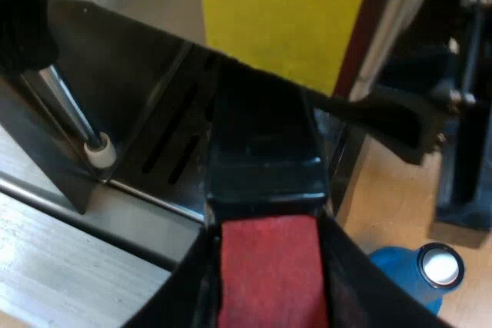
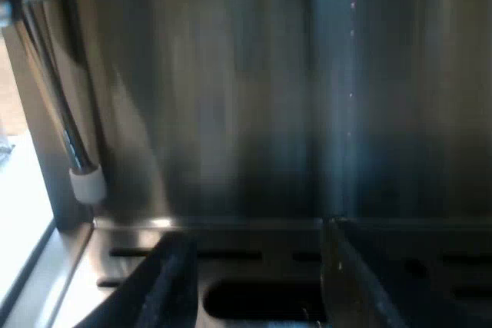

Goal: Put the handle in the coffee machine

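One handle (image 1: 265, 151), red end clenched in left gripper (image 1: 267, 230); long axis runs to gripper's 12 o'clock, toward machine (image 1: 123, 67) front. Right gripper (image 2: 256, 237) released, empty, over drip tray (image 2: 430, 266), farther from handle.

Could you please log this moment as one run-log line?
left gripper: shut on handle at machine front | right gripper: open over drip tray | blue tamper: on table

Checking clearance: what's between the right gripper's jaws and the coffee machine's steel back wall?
In the right wrist view, bare slotted steel drip tray runs from the open right gripper to that steel back wall.
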